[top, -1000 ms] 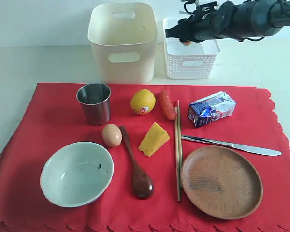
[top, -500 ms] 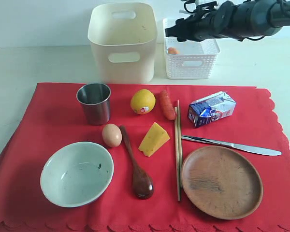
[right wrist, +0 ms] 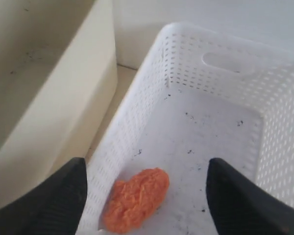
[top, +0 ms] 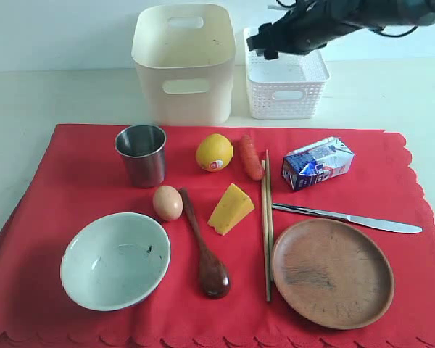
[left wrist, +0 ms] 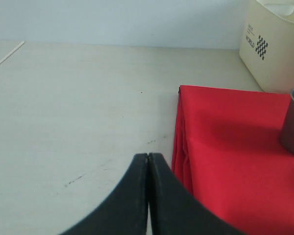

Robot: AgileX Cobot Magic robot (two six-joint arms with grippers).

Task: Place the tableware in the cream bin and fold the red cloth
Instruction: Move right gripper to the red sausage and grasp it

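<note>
On the red cloth (top: 80,181) lie the steel cup (top: 141,154), pale bowl (top: 114,259), dark wooden spoon (top: 203,250), chopsticks (top: 267,225), knife (top: 348,217) and wooden plate (top: 332,272). The cream bin (top: 183,61) stands behind the cloth. My right gripper (top: 264,45) hangs open above the white lattice basket (top: 286,80), with nothing between its fingers. My left gripper (left wrist: 148,155) is shut and empty over bare table, beside the cloth's edge (left wrist: 186,147). It does not show in the exterior view.
An orange food piece (right wrist: 136,198) lies on the basket floor under my right gripper (right wrist: 147,169). Egg (top: 167,202), lemon (top: 214,152), sausage (top: 251,157), cheese wedge (top: 230,209) and milk carton (top: 317,163) sit among the tableware on the cloth.
The right gripper opened and the orange piece dropped from it into the white basket. The right arm has since lifted and drawn back a little.
</note>
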